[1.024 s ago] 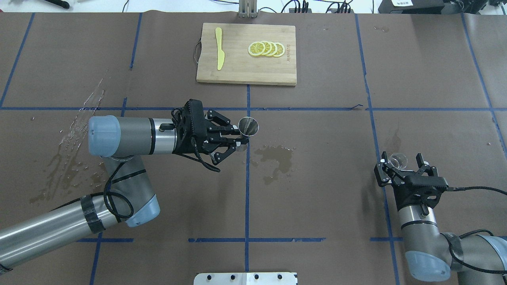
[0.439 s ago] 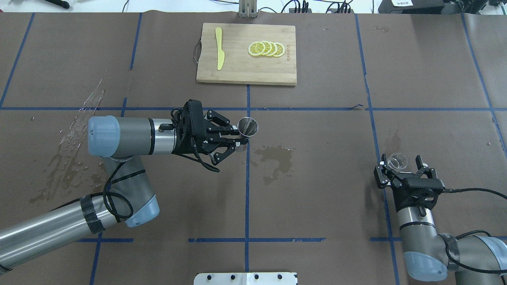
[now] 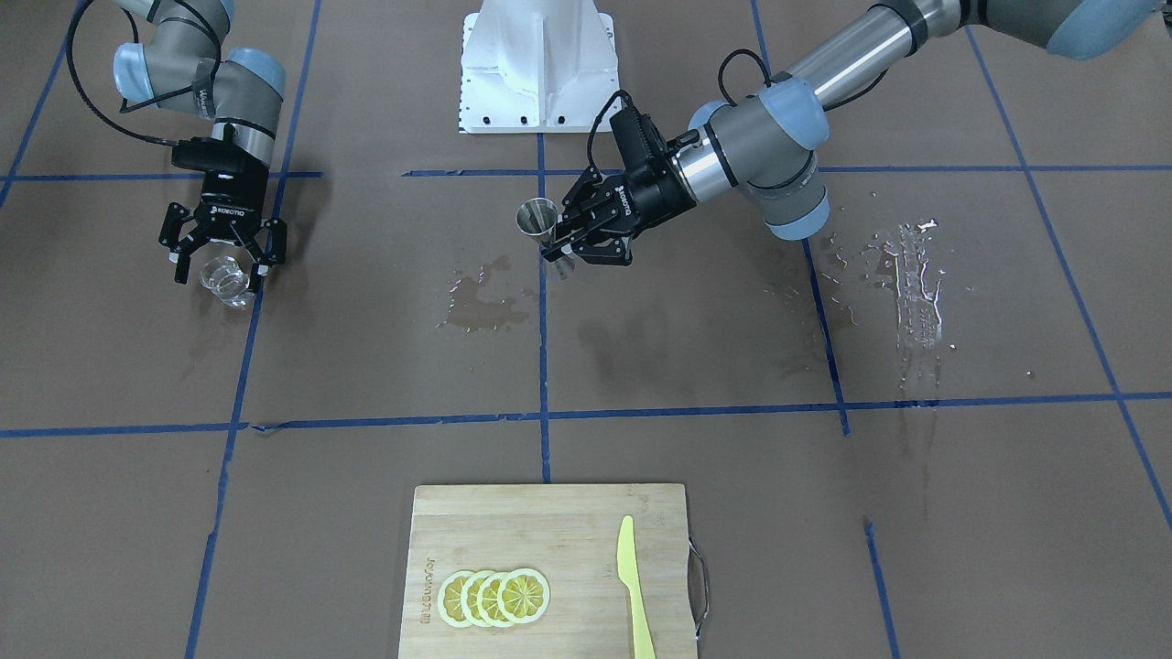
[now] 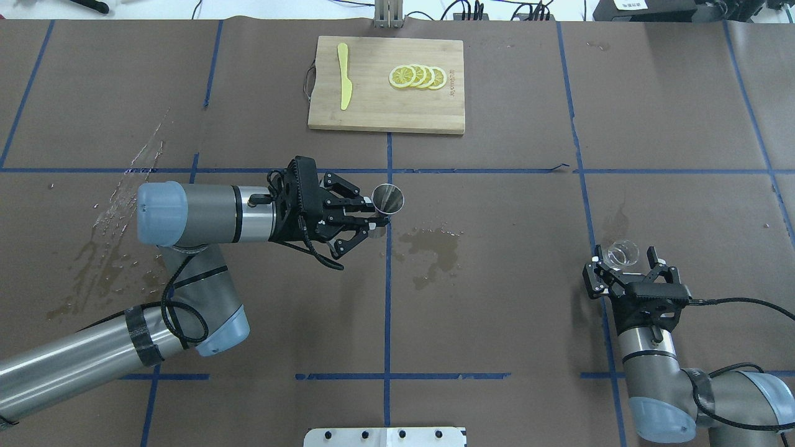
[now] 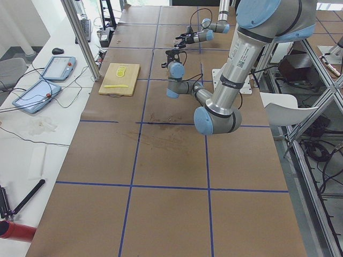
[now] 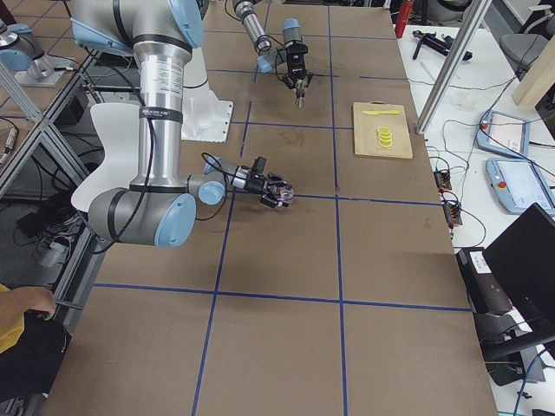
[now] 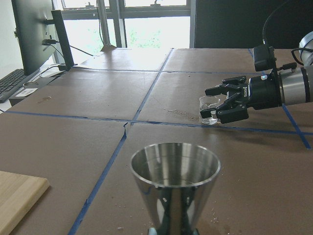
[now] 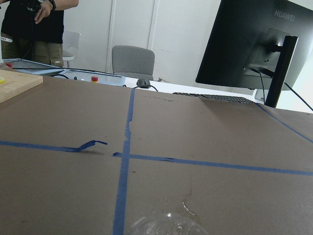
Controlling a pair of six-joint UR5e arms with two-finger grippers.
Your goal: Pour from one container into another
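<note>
My left gripper is shut on the narrow waist of the shiny steel jigger, near the table's middle; the jigger's open cone fills the left wrist view. The small clear glass cup stands on the table at the right. My right gripper is open, its fingertips on either side of the cup without touching it. From the front the cup sits between the right gripper's fingertips. The right wrist view catches only the cup's rim at the bottom edge.
A wooden cutting board with lemon slices and a yellow knife lies at the far middle. A wet spill lies right of the jigger. More wet streaks mark the left side.
My right gripper has lowered a little and is starting to close; the glass cup stays where it stood. The left arm and the jigger have not moved.
</note>
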